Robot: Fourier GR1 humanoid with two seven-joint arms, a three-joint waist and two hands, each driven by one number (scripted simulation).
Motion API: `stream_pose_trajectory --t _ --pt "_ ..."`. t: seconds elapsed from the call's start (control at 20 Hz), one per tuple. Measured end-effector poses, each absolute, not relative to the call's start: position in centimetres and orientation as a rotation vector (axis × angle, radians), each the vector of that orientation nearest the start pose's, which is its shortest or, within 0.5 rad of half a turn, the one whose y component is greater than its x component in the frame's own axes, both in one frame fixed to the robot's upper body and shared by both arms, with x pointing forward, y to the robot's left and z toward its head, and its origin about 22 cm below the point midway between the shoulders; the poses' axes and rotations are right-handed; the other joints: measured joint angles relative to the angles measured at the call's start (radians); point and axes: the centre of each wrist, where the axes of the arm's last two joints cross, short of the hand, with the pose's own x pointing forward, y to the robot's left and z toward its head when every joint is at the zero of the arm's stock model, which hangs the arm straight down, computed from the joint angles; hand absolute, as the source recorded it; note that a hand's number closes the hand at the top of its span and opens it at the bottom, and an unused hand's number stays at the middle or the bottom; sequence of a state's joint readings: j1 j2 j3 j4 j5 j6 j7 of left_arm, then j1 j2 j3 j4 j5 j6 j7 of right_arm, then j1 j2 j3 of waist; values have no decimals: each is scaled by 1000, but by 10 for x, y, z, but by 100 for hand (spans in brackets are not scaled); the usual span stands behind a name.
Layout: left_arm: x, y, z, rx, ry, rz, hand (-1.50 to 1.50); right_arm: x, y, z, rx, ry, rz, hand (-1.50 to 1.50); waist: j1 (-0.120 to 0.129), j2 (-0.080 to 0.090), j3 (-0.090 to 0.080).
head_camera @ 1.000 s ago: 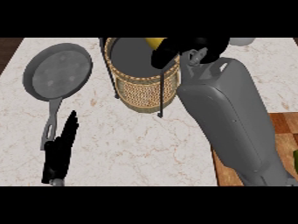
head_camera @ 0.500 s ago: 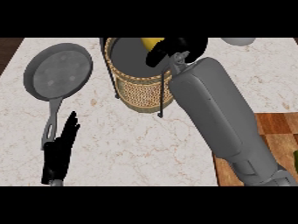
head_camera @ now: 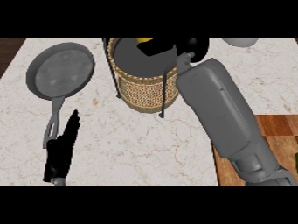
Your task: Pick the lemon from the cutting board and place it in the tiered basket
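Across the marble table (head_camera: 144,144), from the near right corner up to the far edge, stretches the grey right forearm (head_camera: 222,113), touching or nearly touching the rim of the tiered basket (head_camera: 141,89) at mid far edge. At the near right corner, the wooden cutting board (head_camera: 286,127); toward the far left, a dark frying pan (head_camera: 60,72) with its handle pointing to the near edge. Just beside that handle rests the left hand (head_camera: 60,153), fingers straight and holding nothing. Over the basket's upper tier hangs the right hand (head_camera: 190,46), fingers (head_camera: 157,49) curled round the lemon (head_camera: 144,40), only a yellow sliver showing. Judged nearly done, with only the release left. Risks: letting go too near the rim and sending the lemon rolling onto the table, or catching the basket's black frame with the forearm on withdrawal and tipping it.
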State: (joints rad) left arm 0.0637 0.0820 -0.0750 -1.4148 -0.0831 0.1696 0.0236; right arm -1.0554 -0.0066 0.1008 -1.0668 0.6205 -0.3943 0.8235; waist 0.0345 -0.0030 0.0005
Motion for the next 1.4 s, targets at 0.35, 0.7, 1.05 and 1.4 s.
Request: stream_pose_trajectory --t 0.35,0.7,1.05,1.4 --pt "219 240 -49 241 -1332 -36 0 397 -66 207 -601 -1598 -25 -150 -17 2 1" --pt "207 250 -53 269 -1323 -3 0 387 -131 226 -754 -1601 -263 -150 -60 -12 3" --pt "199 257 -57 291 -1318 21 0 329 -221 235 -779 -1569 -420 -150 -92 -17 4" --pt "198 259 -56 302 -1317 37 0 241 -301 237 -768 -1552 -419 -150 -101 -15 5"
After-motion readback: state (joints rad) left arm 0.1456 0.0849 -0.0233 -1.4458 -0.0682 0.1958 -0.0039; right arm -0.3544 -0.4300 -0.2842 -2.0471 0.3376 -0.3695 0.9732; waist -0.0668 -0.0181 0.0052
